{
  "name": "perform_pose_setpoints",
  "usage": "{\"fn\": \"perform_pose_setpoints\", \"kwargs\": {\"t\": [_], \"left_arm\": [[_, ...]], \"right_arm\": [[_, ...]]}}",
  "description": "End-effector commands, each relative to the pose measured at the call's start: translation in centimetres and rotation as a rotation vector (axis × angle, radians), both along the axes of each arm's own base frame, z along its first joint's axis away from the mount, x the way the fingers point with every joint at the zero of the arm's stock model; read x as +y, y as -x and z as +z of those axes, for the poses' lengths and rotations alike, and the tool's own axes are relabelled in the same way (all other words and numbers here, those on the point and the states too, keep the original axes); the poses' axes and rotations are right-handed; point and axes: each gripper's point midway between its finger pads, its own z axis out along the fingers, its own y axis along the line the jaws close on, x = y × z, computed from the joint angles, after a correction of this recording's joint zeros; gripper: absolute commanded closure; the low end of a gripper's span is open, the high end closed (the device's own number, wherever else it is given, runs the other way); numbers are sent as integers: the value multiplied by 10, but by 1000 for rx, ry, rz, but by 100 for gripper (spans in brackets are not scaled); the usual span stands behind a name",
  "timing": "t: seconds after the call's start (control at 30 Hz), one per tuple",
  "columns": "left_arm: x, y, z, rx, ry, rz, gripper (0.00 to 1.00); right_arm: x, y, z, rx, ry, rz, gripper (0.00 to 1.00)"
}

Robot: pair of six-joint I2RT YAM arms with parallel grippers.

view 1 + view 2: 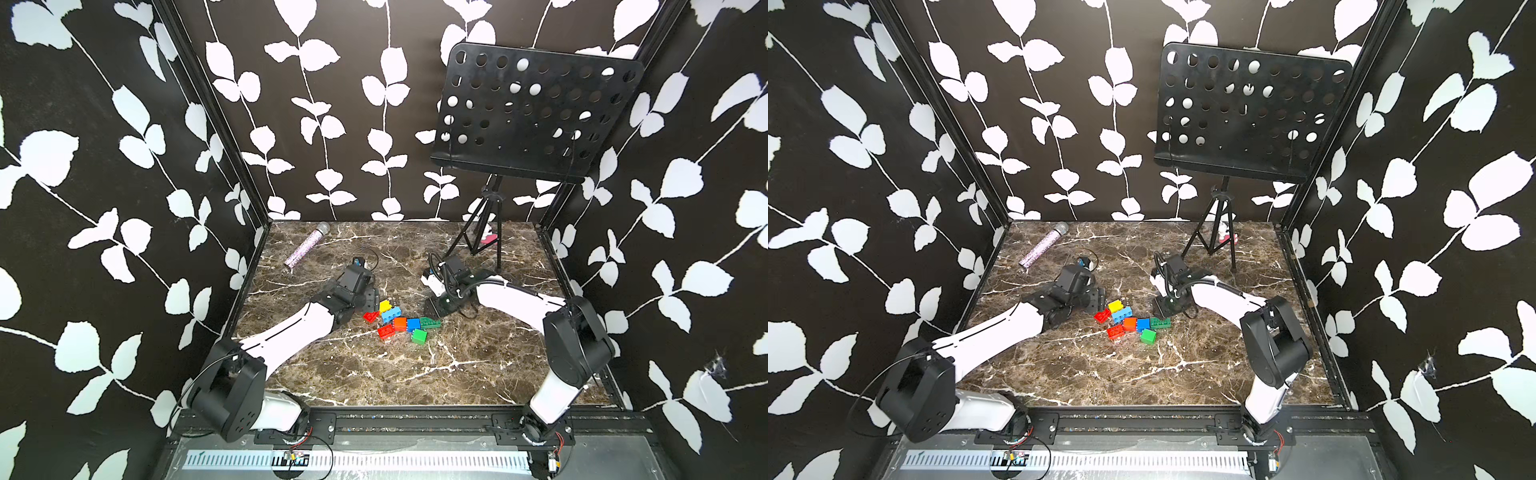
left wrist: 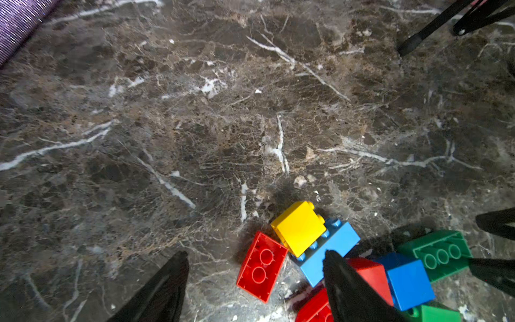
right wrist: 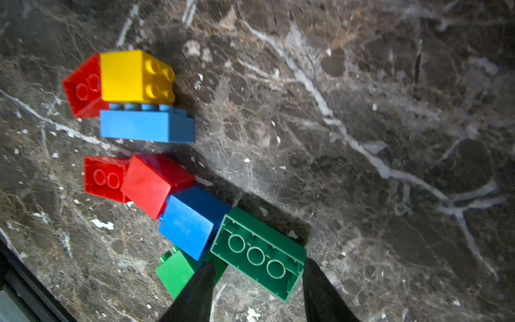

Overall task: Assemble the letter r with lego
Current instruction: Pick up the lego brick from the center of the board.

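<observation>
The left gripper is at the heap's ten o'clock with its fingers apart (a red brick lies in the gap, not pinched). The lego sits in a heap near the middle of the marble table. At the heap's two o'clock, the right gripper has a finger at each end of the dark green brick, but I cannot tell if it squeezes.

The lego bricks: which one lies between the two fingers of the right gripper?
The dark green brick: the right gripper has a finger on each side of it. Its hollow underside shows three rings.
</observation>
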Motion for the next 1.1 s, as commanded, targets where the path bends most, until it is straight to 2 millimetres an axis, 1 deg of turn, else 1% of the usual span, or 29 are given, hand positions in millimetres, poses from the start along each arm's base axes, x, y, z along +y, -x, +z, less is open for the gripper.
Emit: {"fn": "perform_pose_setpoints", "kwargs": {"t": [0.0, 0.03, 0.07, 0.2, 0.27, 0.33, 0.43, 0.6, 0.67, 0.73, 0.9, 1.07], "left_arm": [[-15, -3, -2, 31, 50, -19, 23], [-18, -3, -4, 41, 58, -20, 23], [-20, -3, -8, 53, 69, -23, 23], [-31, -4, -15, 80, 119, -40, 23], [-36, -3, -18, 92, 131, -48, 23], [-38, -3, -21, 105, 139, -50, 23], [-39, -2, -23, 118, 153, -45, 23], [-41, 3, -27, 140, 179, -40, 22], [-40, 6, -29, 151, 186, -37, 21], [-39, 9, -30, 160, 195, -33, 21], [-37, 13, -32, 168, 202, -25, 20], [-34, 16, -35, 180, 193, -11, 20]], "right_arm": [[-3, 11, 17, -29, -35, -18, 52], [-1, 17, 14, -19, -42, -14, 53], [1, 23, 27, -44, -67, -6, 53], [16, 50, 36, -52, -72, 84, 53], [26, 62, 37, -55, -83, 125, 52], [30, 69, 32, -52, -75, 154, 50], [30, 70, 22, -51, -17, 197, 50], [36, 68, 15, -59, 7, 269, 49], [36, 69, 2, -45, 43, 298, 49], [34, 67, -5, -56, 81, 320, 49], [34, 62, -13, -79, 118, 350, 47], [38, 59, -20, -77, 125, 358, 47]]}}
